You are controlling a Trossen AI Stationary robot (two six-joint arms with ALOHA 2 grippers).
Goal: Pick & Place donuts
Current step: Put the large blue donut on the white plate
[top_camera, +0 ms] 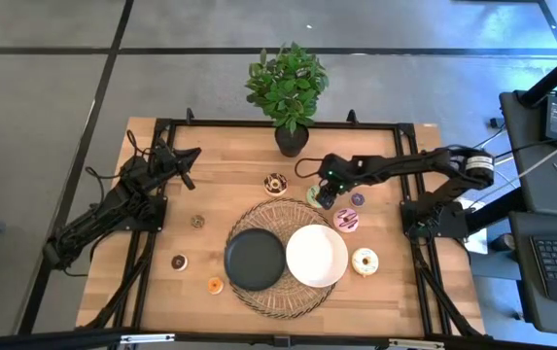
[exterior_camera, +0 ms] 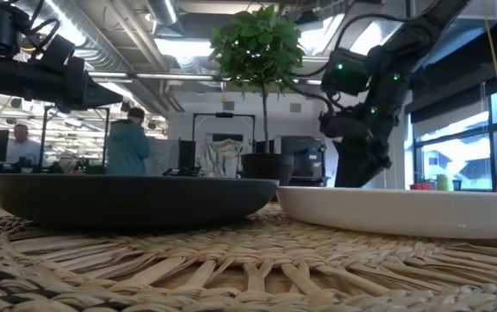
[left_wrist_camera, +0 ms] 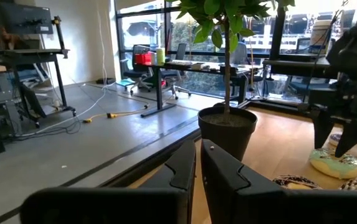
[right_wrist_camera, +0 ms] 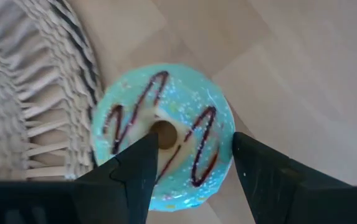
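A green-iced donut (right_wrist_camera: 128, 112) with chocolate zigzag lines lies flat on the wood, right against the woven mat's far right edge (top_camera: 314, 195). My right gripper (right_wrist_camera: 194, 142) hangs open over it, pointing down, one fingertip (right_wrist_camera: 142, 155) above the hole and the other (right_wrist_camera: 245, 149) at the rim's outer side. The left wrist view shows those fingers just over the donut (left_wrist_camera: 335, 164). Other donuts lie flat on the table: chocolate-and-cream (top_camera: 275, 183), small purple (top_camera: 357, 199), pink (top_camera: 346, 220), cream (top_camera: 365, 261), small brown (top_camera: 197, 222), chocolate (top_camera: 179, 262), orange (top_camera: 215, 285). My left gripper (left_wrist_camera: 198, 169) waits shut at the far left (top_camera: 183, 157). My right gripper comes at the green donut from above with its fingers apart, one over the hole and one at the outer rim. Whether a fingertip touches the icing, I cannot tell. The donut lies flat on the table.
A black plate (top_camera: 255, 259) and a white plate (top_camera: 316, 255) sit side by side on a round woven mat (top_camera: 259, 216) at the table's middle. A potted plant (top_camera: 289, 92) stands at the far edge, close behind the right gripper. People show in the room beyond.
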